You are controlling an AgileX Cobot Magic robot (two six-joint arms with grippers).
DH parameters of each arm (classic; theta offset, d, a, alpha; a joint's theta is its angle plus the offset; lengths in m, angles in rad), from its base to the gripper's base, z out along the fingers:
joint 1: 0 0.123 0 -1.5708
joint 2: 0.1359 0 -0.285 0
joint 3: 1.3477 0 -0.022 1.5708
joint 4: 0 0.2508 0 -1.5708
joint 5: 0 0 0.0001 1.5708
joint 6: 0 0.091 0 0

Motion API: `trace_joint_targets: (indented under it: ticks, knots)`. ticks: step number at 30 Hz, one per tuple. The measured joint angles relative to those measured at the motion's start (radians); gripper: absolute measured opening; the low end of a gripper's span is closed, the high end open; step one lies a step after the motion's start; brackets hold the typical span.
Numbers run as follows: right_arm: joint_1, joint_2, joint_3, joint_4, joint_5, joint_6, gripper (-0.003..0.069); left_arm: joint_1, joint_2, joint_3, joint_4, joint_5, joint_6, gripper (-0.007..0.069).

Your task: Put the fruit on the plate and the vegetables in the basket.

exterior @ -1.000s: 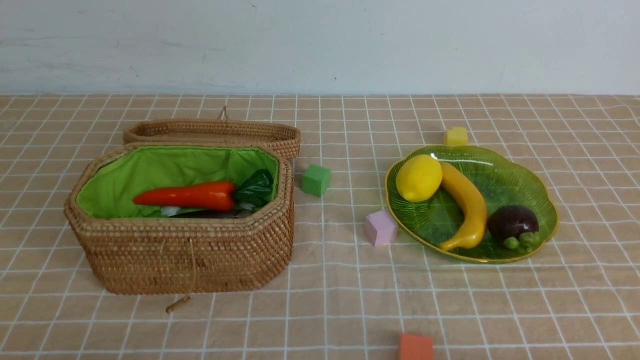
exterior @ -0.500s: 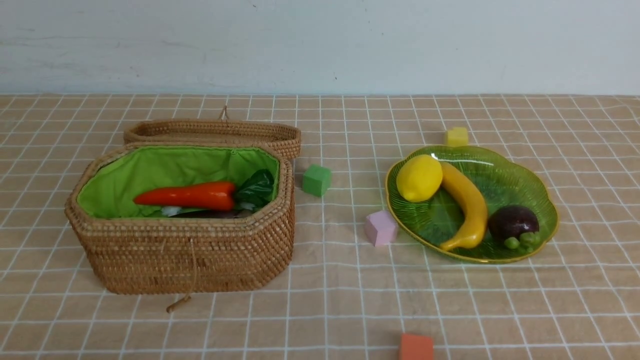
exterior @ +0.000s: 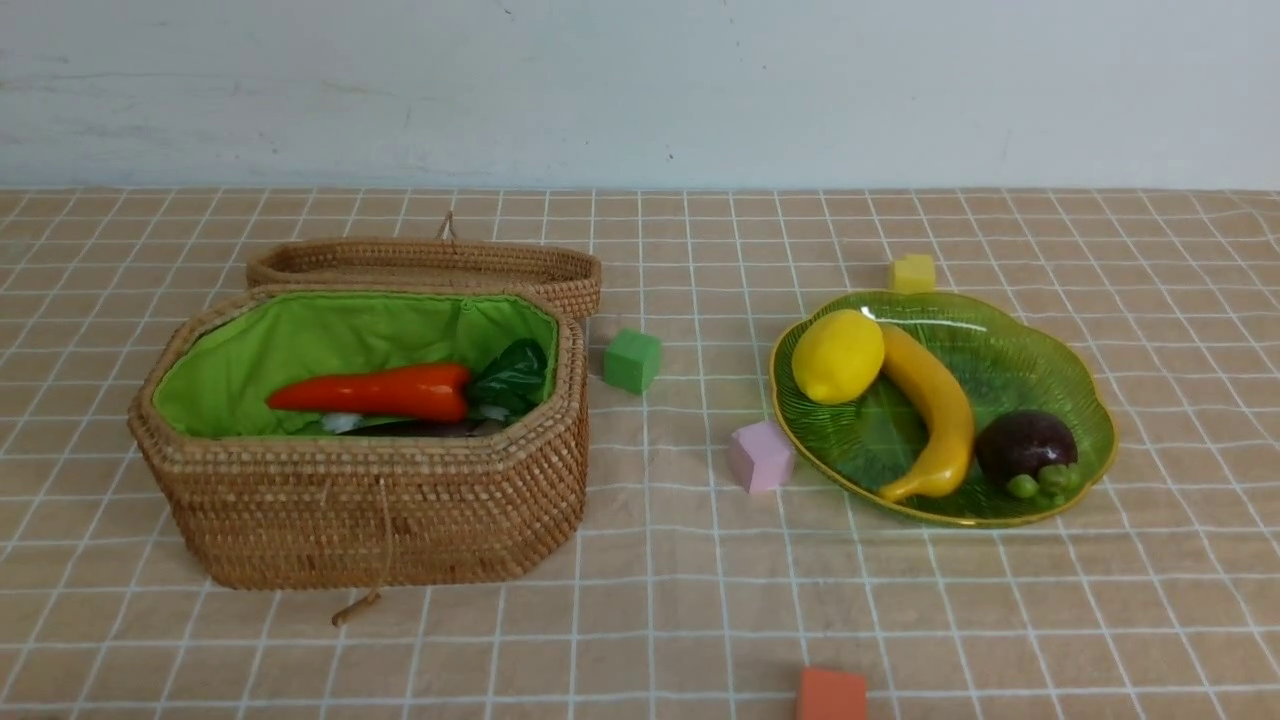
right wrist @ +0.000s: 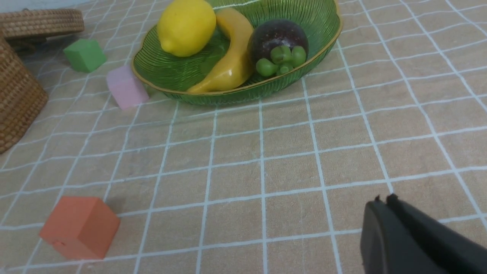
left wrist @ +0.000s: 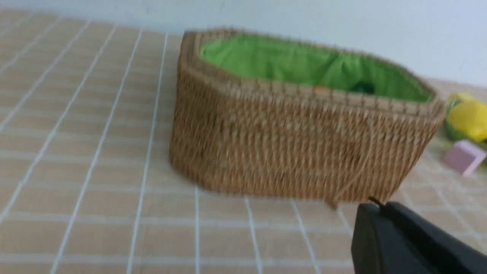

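Note:
The wicker basket [exterior: 380, 500] stands at the left with its lid [exterior: 430, 265] laid open behind. Inside lie an orange carrot [exterior: 375, 392] with green leaves [exterior: 512, 378] and a white bit of radish [exterior: 340, 422]; the eggplant is partly hidden. The green plate [exterior: 1000, 350] at the right holds the lemon [exterior: 838, 355], banana [exterior: 935, 410] and mangosteen [exterior: 1025, 445]. Neither arm shows in the front view. My left gripper [left wrist: 380, 205] is shut and empty, low in front of the basket [left wrist: 296, 148]. My right gripper [right wrist: 384, 199] is shut and empty, well short of the plate [right wrist: 182, 68].
Foam cubes lie about the checked cloth: green [exterior: 632, 360] beside the basket, pink [exterior: 760, 456] against the plate's left rim, yellow [exterior: 912, 272] behind the plate, orange [exterior: 832, 694] at the front edge. A cord loop [exterior: 360, 605] hangs from the basket's front.
None in the front view; basket, plate and cubes stay where they were.

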Motion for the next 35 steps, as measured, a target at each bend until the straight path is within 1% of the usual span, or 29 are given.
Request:
trace_joint_targets:
  ticks: [1,2,6,8,35]
  knots:
    - [0.0,0.0,0.0,0.0,0.0,0.001,0.0008,0.0,0.0,0.006,0.003,0.08,-0.04,-0.0013]
    - [0.0,0.0,0.0,0.0,0.0,0.001,0.0009,0.0,0.0,0.009,0.003,0.1,-0.074,-0.0013]
    - [0.0,0.0,0.0,0.0,0.0,0.003,0.0012,0.001,0.0,0.009,0.003,0.108,-0.153,-0.0013]
    - [0.0,0.0,0.0,0.0,0.0,0.003,0.0014,0.001,0.0,0.009,0.003,0.108,-0.169,-0.0013]
    - [0.0,0.0,0.0,0.0,0.0,0.008,0.0049,0.001,0.0,0.009,0.003,0.108,-0.18,-0.0013]
